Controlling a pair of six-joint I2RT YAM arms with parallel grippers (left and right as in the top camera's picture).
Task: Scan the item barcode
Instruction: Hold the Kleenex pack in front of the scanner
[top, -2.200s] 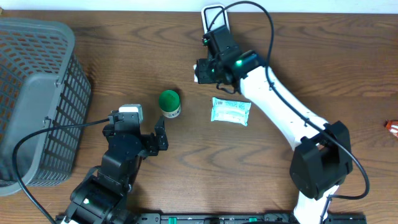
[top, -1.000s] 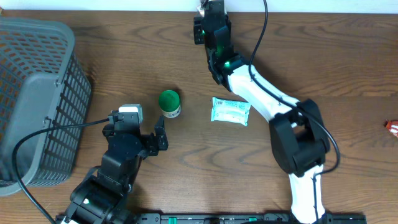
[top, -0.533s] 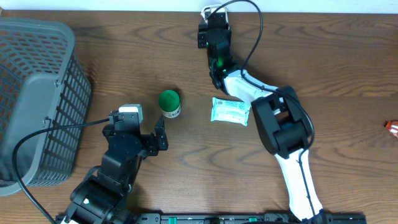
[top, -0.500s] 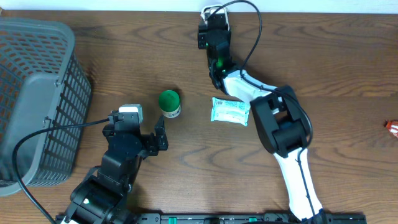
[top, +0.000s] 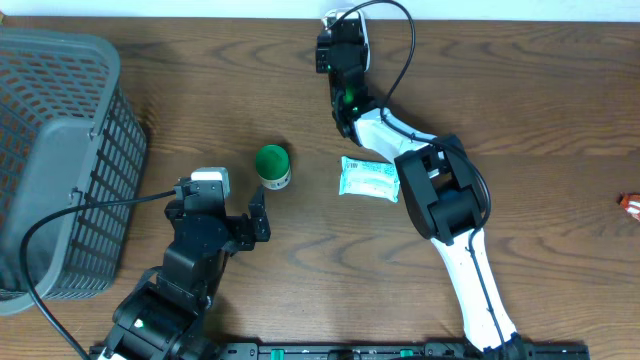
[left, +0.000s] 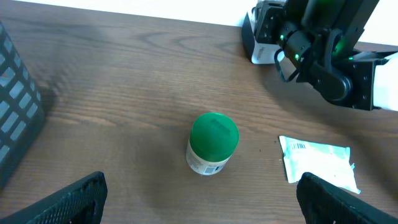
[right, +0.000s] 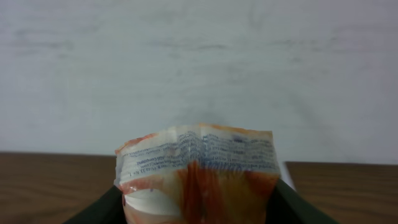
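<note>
An orange and white packet (right: 196, 174) with fine print along its top edge is at the bottom centre of the right wrist view, and my right gripper (right: 196, 200) is shut on it, a black finger on each side. I cannot make out a barcode on it. In the overhead view the right gripper (top: 336, 45) is at the table's back edge, facing the white wall. My left gripper (top: 218, 215) rests open near the front, nothing between its fingers (left: 74, 199).
A green-capped bottle (top: 272, 165) (left: 212, 143) stands mid-table with a white sachet (top: 370, 179) (left: 317, 163) to its right. A grey basket (top: 60, 160) fills the left side. A white object (top: 345, 17) sits at the back edge by the right gripper.
The right arm swung from above the sachet to the back edge of the table with the packet, then shifted only slightly. The left arm has stayed still.
</note>
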